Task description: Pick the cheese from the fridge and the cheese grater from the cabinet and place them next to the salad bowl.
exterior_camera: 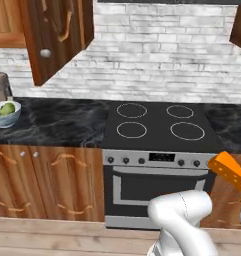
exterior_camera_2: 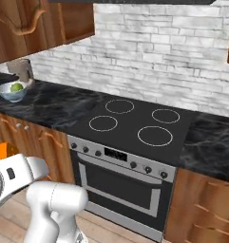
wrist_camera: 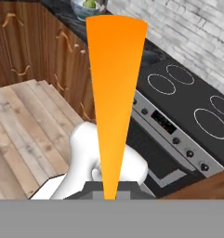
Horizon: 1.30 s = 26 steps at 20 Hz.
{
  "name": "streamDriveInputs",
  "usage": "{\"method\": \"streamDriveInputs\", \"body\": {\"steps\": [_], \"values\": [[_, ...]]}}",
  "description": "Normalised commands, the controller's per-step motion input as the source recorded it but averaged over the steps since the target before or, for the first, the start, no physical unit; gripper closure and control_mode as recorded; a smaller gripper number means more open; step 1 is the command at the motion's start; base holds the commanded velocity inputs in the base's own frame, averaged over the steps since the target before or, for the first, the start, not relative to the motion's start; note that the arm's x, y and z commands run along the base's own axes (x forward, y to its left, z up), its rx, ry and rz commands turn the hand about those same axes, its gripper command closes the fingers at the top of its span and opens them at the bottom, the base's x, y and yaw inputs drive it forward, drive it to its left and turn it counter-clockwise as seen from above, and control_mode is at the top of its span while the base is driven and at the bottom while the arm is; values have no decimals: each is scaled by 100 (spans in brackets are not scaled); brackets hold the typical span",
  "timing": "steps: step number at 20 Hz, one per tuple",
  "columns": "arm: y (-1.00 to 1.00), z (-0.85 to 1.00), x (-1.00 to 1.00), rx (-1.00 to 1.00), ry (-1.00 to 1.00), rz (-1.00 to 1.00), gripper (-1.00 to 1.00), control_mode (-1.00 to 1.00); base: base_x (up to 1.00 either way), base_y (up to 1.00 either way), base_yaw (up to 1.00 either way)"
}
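My gripper point(wrist_camera: 110, 188) is shut on the cheese point(wrist_camera: 114, 93), a long orange wedge that rises up the middle of the hand view. The same cheese point(exterior_camera: 229, 170) hangs in front of the oven at the right edge of the left base view, and a corner of the cheese point(exterior_camera_2: 1, 150) shows above my white wrist. The salad bowl point(exterior_camera: 6, 114), white-bluish with a green lettuce head, sits on the dark counter far to the left; the salad bowl point(exterior_camera_2: 12, 91) also appears at the counter's left end. The cabinet point(exterior_camera: 57, 35) has its wooden door swung open above that counter. The cheese grater and fridge are out of view.
A black stove top point(exterior_camera: 157, 125) with four rings lies straight ahead, above a steel oven point(exterior_camera: 152, 185). A tan coffee machine point(exterior_camera_2: 22, 69) stands behind the bowl. Wooden base cabinets point(exterior_camera: 47, 180) run below the counter, and wooden floor point(wrist_camera: 25, 125) lies in front.
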Motion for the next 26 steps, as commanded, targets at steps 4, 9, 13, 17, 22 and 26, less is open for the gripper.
{"method": "streamDriveInputs", "body": {"steps": [4, 9, 13, 17, 22, 26], "values": [[0, 0, 0, 0, 0, 0, 100, 100, 0, 100, 0], [0, 0, 0, 0, 0, 0, 100, 100, 1, 100, 0], [0, 0, 0, 0, 0, 0, 100, 100, 5, 100, 0], [0, 0, 0, 0, 0, 0, 100, 100, 12, 100, -1], [0, 0, 0, 0, 0, 0, 100, 100, 25, 100, -6], [0, 0, 0, 0, 0, 0, 100, 100, 42, 87, -15]]}}
